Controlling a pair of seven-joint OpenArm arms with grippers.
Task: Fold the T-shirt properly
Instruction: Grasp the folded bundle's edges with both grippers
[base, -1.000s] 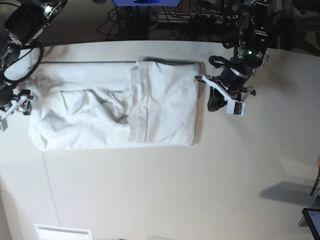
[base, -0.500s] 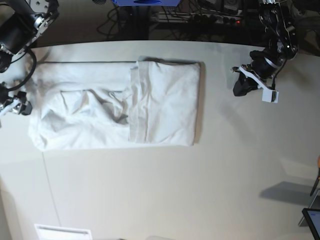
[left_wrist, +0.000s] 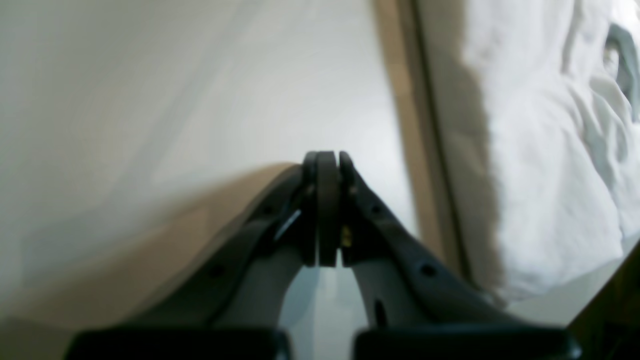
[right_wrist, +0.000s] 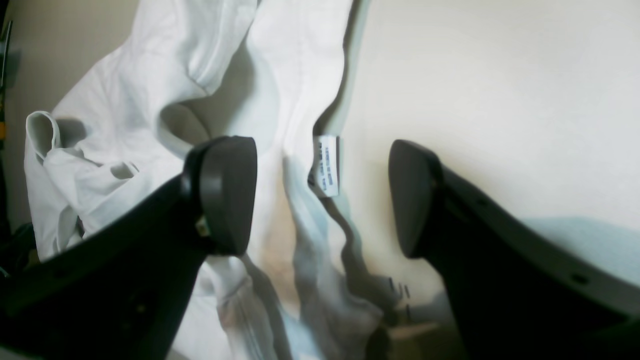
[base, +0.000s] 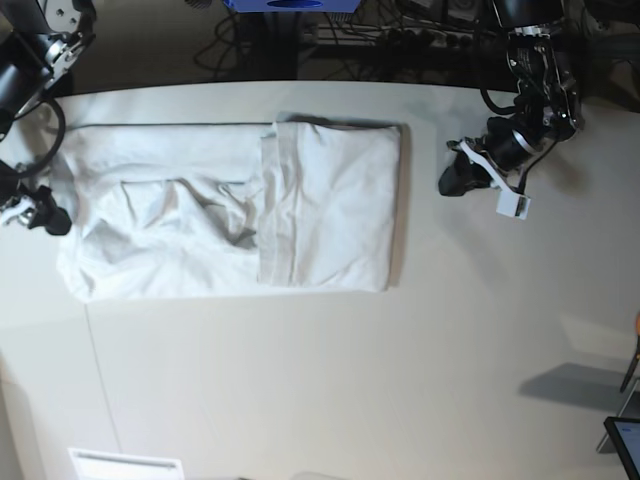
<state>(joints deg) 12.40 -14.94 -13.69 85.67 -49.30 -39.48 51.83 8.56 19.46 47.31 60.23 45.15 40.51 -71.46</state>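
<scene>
The white T-shirt (base: 230, 215) lies flat on the left half of the table, its right part folded over into a neat panel (base: 330, 205). My left gripper (base: 452, 182) hovers to the right of that fold, apart from the cloth, and the left wrist view shows its fingertips (left_wrist: 327, 165) pressed together, holding nothing, with the T-shirt (left_wrist: 550, 150) off to one side. My right gripper (base: 46, 217) is at the shirt's left edge. In the right wrist view it (right_wrist: 320, 200) stands open over the wrinkled T-shirt (right_wrist: 150, 75), its jaws either side of the small label (right_wrist: 327, 165).
The table's far edge (base: 200, 88) borders a dark floor with cables and a blue object (base: 290, 5). A white flat item (base: 125, 465) sits at the front left edge. A dark screen corner (base: 625, 440) shows at the front right.
My left arm pulled away to the right from the fold, then came partway back toward it, still shut. The right gripper shifted slightly inward at the shirt's left edge.
</scene>
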